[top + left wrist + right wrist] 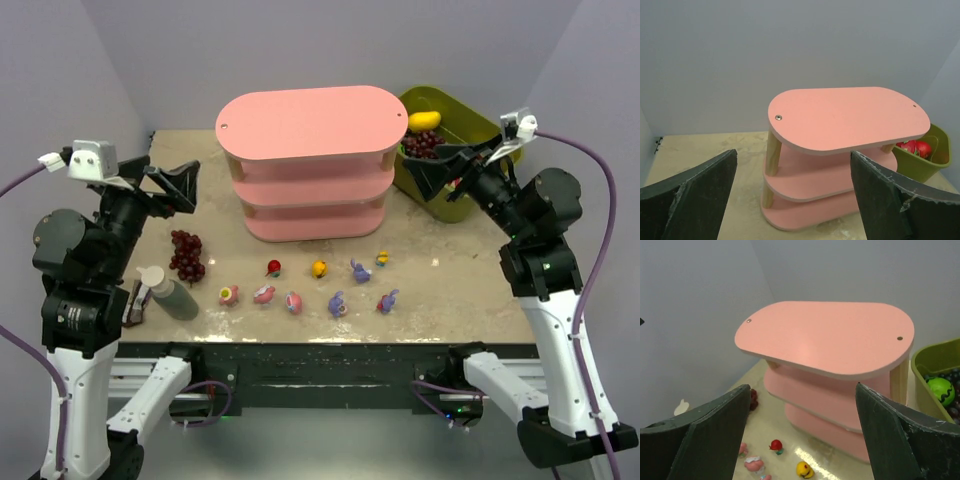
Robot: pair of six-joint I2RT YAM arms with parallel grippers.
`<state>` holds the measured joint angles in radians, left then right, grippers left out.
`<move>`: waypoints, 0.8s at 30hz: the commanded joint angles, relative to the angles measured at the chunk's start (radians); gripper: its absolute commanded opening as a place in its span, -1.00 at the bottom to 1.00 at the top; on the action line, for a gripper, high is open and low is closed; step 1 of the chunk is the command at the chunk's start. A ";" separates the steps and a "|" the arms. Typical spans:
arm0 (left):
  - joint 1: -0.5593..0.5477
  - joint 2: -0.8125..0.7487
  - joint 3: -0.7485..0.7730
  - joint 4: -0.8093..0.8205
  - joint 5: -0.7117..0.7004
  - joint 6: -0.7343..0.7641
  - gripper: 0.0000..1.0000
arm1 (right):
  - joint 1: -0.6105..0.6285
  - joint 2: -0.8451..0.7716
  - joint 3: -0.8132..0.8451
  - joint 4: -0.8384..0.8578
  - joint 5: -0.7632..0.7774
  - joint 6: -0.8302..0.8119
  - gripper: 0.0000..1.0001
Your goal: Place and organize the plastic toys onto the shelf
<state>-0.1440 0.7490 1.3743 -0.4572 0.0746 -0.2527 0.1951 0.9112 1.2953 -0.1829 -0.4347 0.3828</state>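
The pink three-tier shelf (305,125) stands at the back middle of the table, all boards bare; it also shows in the left wrist view (850,117) and the right wrist view (830,335). Nine toys lie in front of it: three pink-and-white ones (264,294), a red one (273,267), an orange one (319,268), a small yellow one (382,258) and three purple bunnies (360,271). The red toy (775,445) and orange toy (804,469) show in the right wrist view. My left gripper (180,185) (793,152) and right gripper (440,170) (803,386) are open, empty, raised either side of the shelf.
A dark red grape bunch (187,254) and a standing bottle (168,292) are at the left front. An olive-green bin (478,130) with fake fruit stands right of the shelf, under the right gripper. Walls close the back and sides.
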 commanded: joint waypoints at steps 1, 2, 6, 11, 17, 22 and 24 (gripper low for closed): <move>0.007 -0.029 -0.047 0.029 0.022 -0.037 0.99 | -0.002 -0.012 -0.016 -0.081 0.040 -0.021 0.78; 0.007 -0.039 -0.061 0.031 0.018 -0.052 0.99 | -0.002 -0.017 -0.027 -0.089 0.051 -0.022 0.78; 0.007 -0.080 -0.135 0.026 0.040 -0.083 0.99 | -0.002 -0.025 -0.054 -0.167 0.143 -0.042 0.74; 0.007 -0.128 -0.251 0.011 0.115 -0.109 0.99 | -0.002 -0.052 -0.120 -0.263 0.209 -0.056 0.69; 0.007 -0.137 -0.398 -0.031 0.206 -0.164 0.99 | -0.002 -0.158 -0.188 -0.371 0.325 -0.051 0.64; 0.007 -0.129 -0.482 -0.032 0.254 -0.183 0.99 | -0.002 -0.210 -0.247 -0.406 0.357 -0.022 0.63; 0.007 -0.091 -0.468 -0.060 0.212 -0.198 0.99 | -0.002 -0.213 -0.298 -0.403 0.320 -0.006 0.61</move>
<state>-0.1440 0.6231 0.8906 -0.5129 0.2760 -0.4091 0.1951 0.7059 1.0618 -0.5594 -0.1215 0.3504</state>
